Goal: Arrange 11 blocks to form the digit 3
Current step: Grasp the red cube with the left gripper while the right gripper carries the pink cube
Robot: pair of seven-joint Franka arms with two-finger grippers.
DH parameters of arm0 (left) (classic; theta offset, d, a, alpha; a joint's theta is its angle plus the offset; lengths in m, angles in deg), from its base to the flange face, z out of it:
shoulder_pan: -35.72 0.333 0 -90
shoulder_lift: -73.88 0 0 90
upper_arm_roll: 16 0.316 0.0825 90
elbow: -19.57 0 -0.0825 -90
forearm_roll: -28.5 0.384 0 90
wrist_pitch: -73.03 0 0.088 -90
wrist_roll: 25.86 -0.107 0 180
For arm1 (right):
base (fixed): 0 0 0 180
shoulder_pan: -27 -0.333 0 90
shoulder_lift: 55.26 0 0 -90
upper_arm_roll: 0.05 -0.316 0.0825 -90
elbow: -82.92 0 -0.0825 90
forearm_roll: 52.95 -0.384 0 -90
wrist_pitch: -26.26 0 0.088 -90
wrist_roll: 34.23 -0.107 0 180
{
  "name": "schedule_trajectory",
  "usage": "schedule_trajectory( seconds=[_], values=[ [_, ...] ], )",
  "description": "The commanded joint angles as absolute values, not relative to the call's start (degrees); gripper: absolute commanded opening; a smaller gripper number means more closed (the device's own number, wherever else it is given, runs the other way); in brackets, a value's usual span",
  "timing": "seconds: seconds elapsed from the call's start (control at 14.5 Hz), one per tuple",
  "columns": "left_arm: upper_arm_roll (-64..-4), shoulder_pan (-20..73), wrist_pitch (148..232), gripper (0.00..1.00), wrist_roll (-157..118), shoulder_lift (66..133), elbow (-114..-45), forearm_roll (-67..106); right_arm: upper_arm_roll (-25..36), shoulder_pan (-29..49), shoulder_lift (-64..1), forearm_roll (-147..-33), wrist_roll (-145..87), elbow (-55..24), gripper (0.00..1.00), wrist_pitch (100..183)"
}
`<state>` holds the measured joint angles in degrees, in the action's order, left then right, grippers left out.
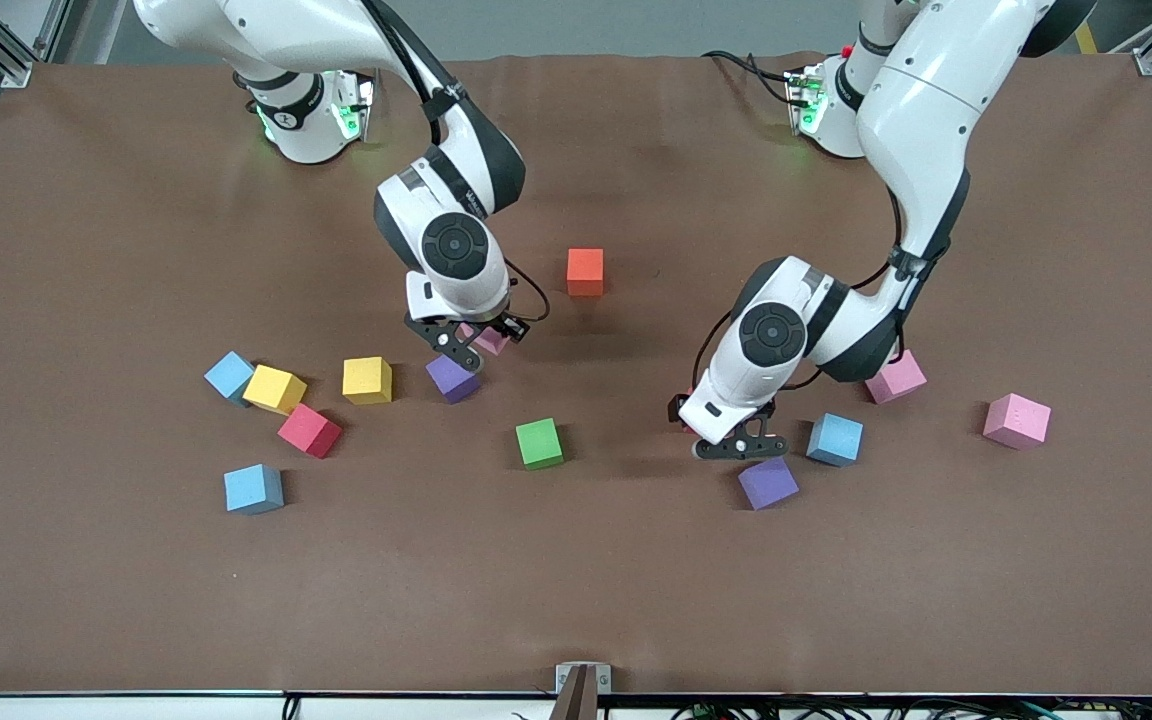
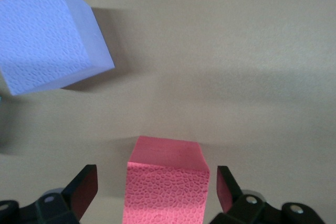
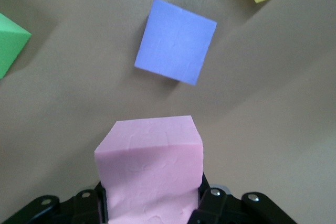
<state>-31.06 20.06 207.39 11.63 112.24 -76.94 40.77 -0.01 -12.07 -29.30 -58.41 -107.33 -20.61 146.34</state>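
The brown tabletop (image 1: 576,600) fills the front view, and no digit 3 is started: the blocks lie scattered across mid-frame, a cluster at lower left, another at lower right, a lone orange-red block (image 1: 585,268) near centre and a green block (image 1: 539,443) below it.

The right end effector (image 1: 471,350), left of centre, is clamped on a pink block (image 3: 152,169) and hangs near a purple block (image 1: 452,378). If released here, the pink block would likely land on bare table beside the purple one.

The left end effector (image 1: 741,440), right of centre, stands wide open astride a red block (image 2: 167,179), without touching it. The block sits slightly skewed between the fingers, so closing could twist it. Another purple block (image 1: 767,483) lies just beside, easily nudged.

All are matte foam cubes of equal size.
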Motion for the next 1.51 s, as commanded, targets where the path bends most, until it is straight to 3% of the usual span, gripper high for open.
schedule_trajectory(
  seconds=[0.0,0.14,0.34,0.48,0.69,0.96,1.1,1.45],
  values=[
    [-31.47,19.72,207.32,0.99,11.67,112.73,-76.49,41.68,-0.05,-14.3,-29.77,-58.32,-112.95,-21.31,0.3,146.4],
    [-31.47,19.46,207.32,0.93,11.67,112.73,-77.54,41.68,-0.05,-15.53,-29.86,-58.4,-118.67,-22.88,0.3,148.14],
    [-31.47,19.28,207.41,0.75,11.58,113.26,-77.64,41.94,-0.31,-16.94,-31.96,-58.84,-124.65,-30.78,0.3,156.57],
    [-31.38,19.37,207.59,0.51,12.28,113.26,-77.63,41.86,-0.49,-18.78,-32.24,-58.93,-131.66,-34.4,0.3,161.41],
    [-31.47,19.37,206.8,0.27,14.55,111.77,-77.9,41.77,-0.67,-20.72,-32.85,-59.02,-143.87,-38.09,0.31,167.13],
    [-32.08,19.89,206.36,0.25,26.14,108.96,-78.25,41.33,-1.72,-21.25,-32.94,-59.63,-160.66,-40.56,0.34,174.25],
    [-32.95,20.07,203.73,0.2,31.24,107.2,-78.78,40.02,-1.72,-21.69,-32.85,-59.81,-167.88,-40.82,0.36,174.79],
    [-37.61,20.16,202.22,0.19,59.6,106.14,-81.06,37.99,-1.98,-21.69,-32.76,-60.6,-173.0,-41.7,0.34,175.23]
  ],
)
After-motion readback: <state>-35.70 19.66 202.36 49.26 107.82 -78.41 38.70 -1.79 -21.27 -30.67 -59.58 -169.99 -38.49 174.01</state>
